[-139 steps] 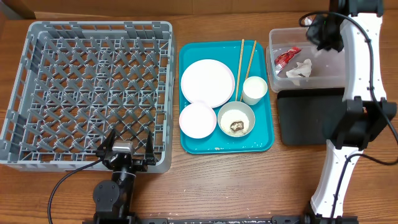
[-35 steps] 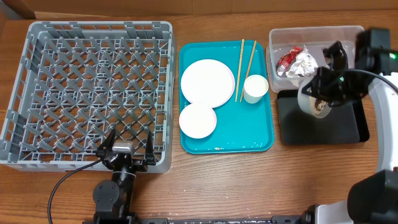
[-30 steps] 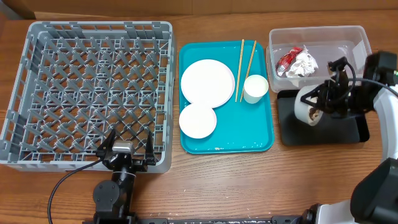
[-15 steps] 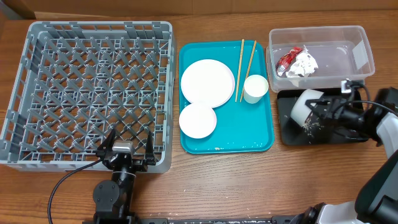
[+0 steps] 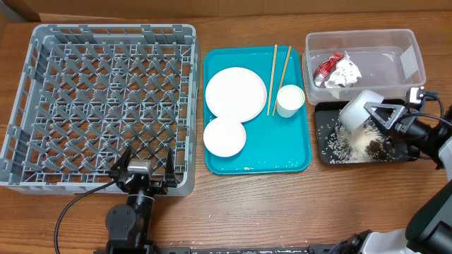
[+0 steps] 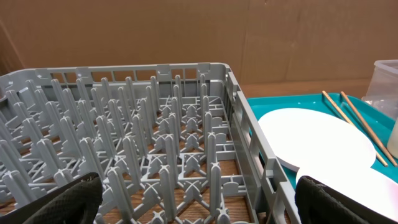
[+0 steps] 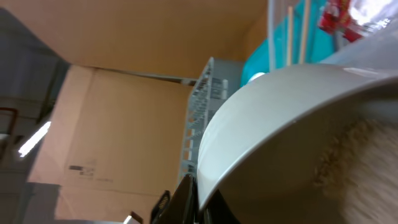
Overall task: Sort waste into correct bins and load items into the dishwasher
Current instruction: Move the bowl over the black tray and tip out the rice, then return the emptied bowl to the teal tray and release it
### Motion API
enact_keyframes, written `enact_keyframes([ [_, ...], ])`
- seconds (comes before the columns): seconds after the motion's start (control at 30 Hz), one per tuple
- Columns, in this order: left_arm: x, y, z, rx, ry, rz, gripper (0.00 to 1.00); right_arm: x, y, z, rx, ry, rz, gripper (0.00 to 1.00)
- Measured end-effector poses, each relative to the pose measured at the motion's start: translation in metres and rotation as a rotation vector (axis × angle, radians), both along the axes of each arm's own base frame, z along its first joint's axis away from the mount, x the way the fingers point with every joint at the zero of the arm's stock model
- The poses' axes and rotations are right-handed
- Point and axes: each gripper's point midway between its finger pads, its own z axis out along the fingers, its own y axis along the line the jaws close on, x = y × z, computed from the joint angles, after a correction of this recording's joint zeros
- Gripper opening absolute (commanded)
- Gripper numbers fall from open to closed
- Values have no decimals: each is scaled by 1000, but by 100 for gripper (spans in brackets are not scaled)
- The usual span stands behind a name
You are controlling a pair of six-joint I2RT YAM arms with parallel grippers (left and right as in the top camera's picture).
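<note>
Over the black tray [image 5: 323, 116] at the right side of the table [image 5: 282, 212], the right gripper [image 5: 381, 113] is clamped on the rim of a white bowl [image 5: 359, 109]. The bowl is tipped steeply, its mouth facing down toward the tray. White rice [image 5: 339, 141] lies scattered across the tray floor below it, and what looks like a small brown lump [image 5: 373, 148] sits among the grains. The wrist view shows more grains clinging inside the bowl.

Just behind the black tray stands the clear tub [image 5: 417, 67], with a red-and-white wrapper [image 5: 326, 67] and crumpled white paper [image 5: 346, 73] at its left end.

Left of both, the teal tray [image 5: 296, 152] carries a round plate [image 5: 235, 93], a smaller plate [image 5: 224, 136] touching the plate's near edge, a cup [image 5: 289, 100] and two chopsticks [image 5: 277, 70] lying side by side between plate and cup.

The grey dish rack [image 5: 99, 106] fills the table's left. The left gripper [image 5: 145, 173] sits at its near wall, fingers spread wide apart around nothing.
</note>
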Motion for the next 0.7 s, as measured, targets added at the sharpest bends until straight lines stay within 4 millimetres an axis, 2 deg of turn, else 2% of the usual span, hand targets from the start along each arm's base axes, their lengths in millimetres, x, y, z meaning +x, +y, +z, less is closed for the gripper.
enact_keyframes([
  [0.4, 0, 0, 0, 0, 0, 0, 100, 10, -7, 17, 85, 2, 11, 4],
  [0.7, 0, 0, 0, 0, 0, 0, 100, 13, -9, 20, 214, 171, 1, 4],
])
